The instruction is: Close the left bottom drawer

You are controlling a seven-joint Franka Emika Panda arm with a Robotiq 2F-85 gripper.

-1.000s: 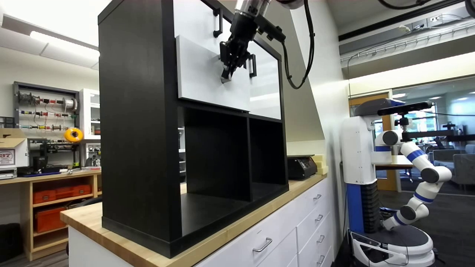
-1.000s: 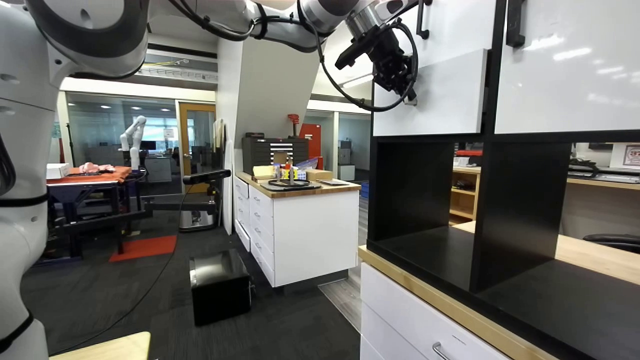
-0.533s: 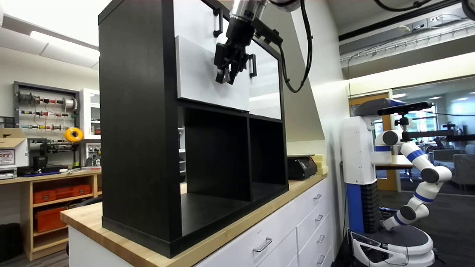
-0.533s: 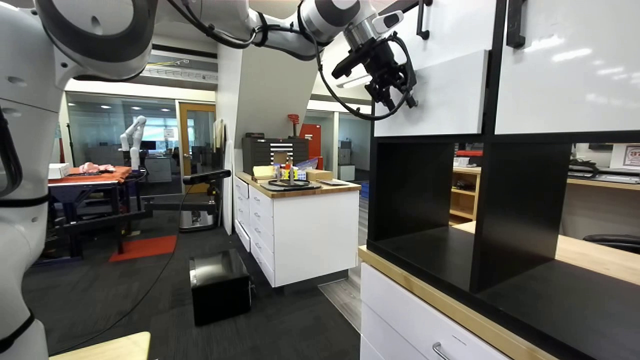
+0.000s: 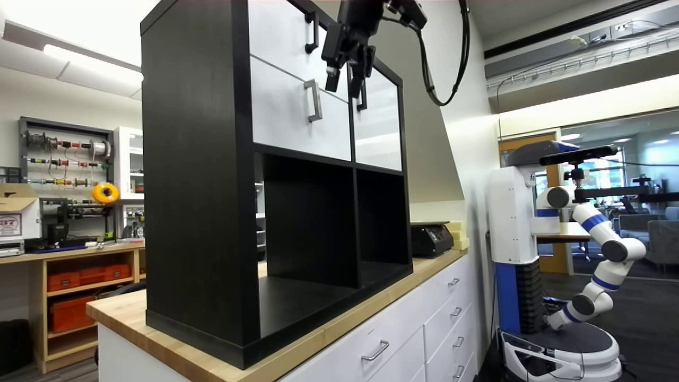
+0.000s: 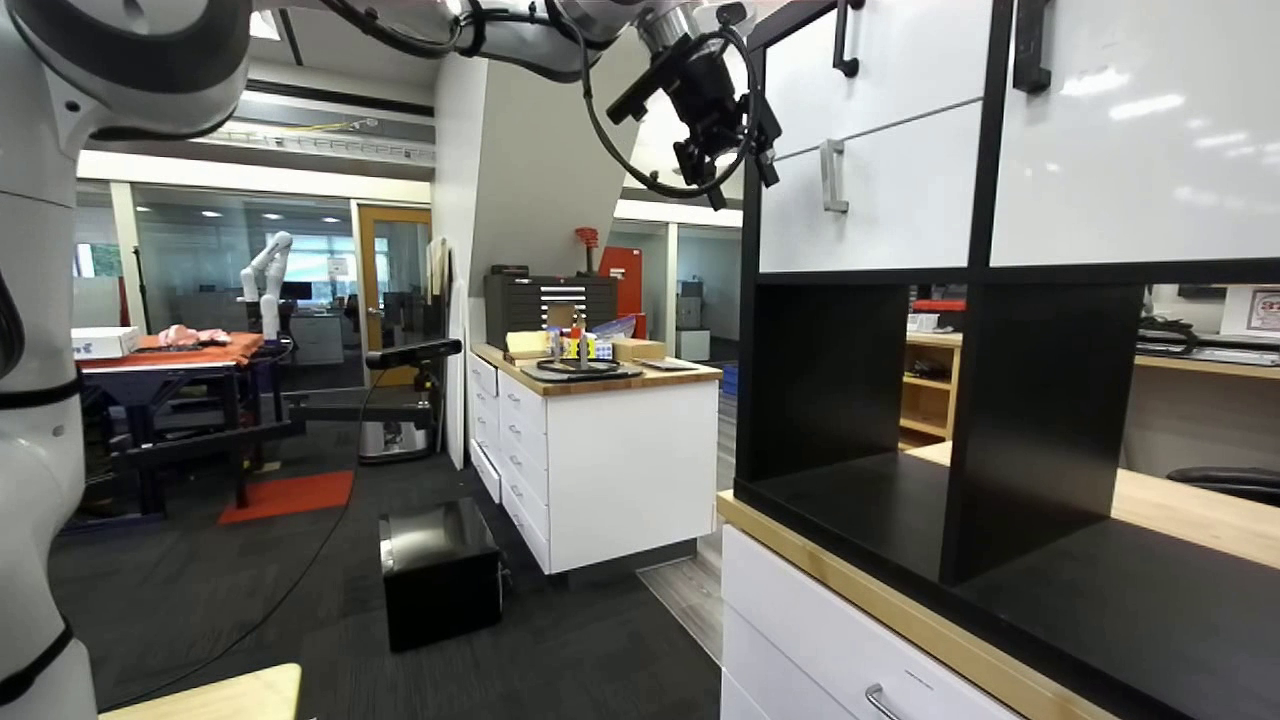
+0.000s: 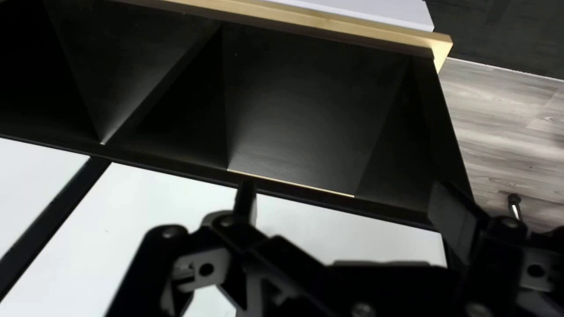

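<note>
The left bottom drawer (image 5: 286,124) has a flat white front with a grey bar handle (image 5: 314,101). It sits flush in the black shelf unit (image 5: 191,175), below another white front. In an exterior view, the same drawer (image 6: 900,200) also lies level with its frame. My gripper (image 5: 346,87) hangs in front of and above the handle, apart from it, jaws spread wide. Another angle shows the gripper (image 6: 742,188) off to the side of the handle, touching nothing. In the wrist view the white drawer front (image 7: 167,193) lies behind the gripper (image 7: 350,202); the handle is hidden there.
A black handle (image 5: 313,33) sticks out from the front above, and another black handle (image 6: 1030,48) from the neighbouring white front. Open cubbies (image 5: 313,223) lie beneath. The unit stands on a wooden counter (image 5: 318,339) over white drawers with metal handles.
The drawer front, standing out from the unit before, is now flush. My gripper, at the handle with jaws together a second ago, has spread its jaws and moved away from the drawer.
</note>
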